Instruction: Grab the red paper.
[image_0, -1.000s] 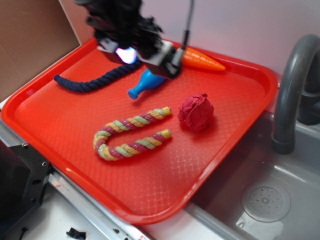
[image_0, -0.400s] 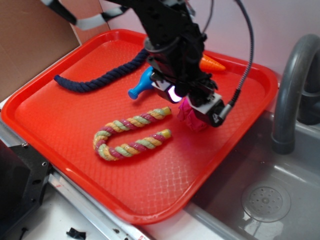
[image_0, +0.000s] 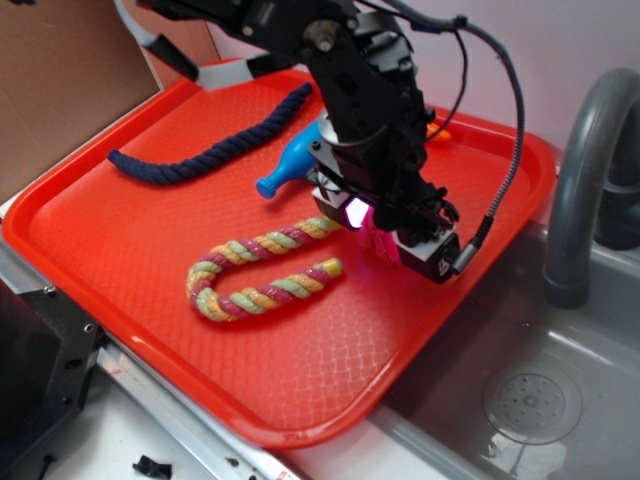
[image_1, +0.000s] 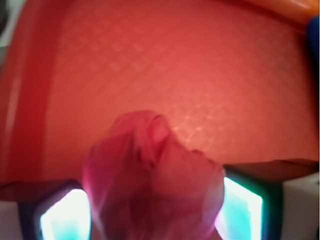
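The red paper (image_0: 379, 243) is a crumpled crimson ball on the right part of the orange-red tray (image_0: 120, 250), and the arm covers most of it. My gripper (image_0: 392, 242) is lowered over it. In the wrist view the red paper (image_1: 155, 175) fills the gap of the gripper (image_1: 152, 215), with one glowing finger pad (image_1: 65, 215) on its left and the other on its right. The jaws stand wide apart, close against the ball's sides, and look open.
A multicoloured twisted rope (image_0: 262, 275) lies just left of the gripper. A navy rope (image_0: 210, 150) and a blue toy (image_0: 290, 165) lie farther back, and an orange carrot tip (image_0: 440, 130) shows behind the arm. A grey sink (image_0: 530, 400) and faucet (image_0: 580, 180) stand at the right.
The arm swung from the tray's back over to the red paper and came down, so the ball now sits between the fingers. Nothing else on the tray moved.
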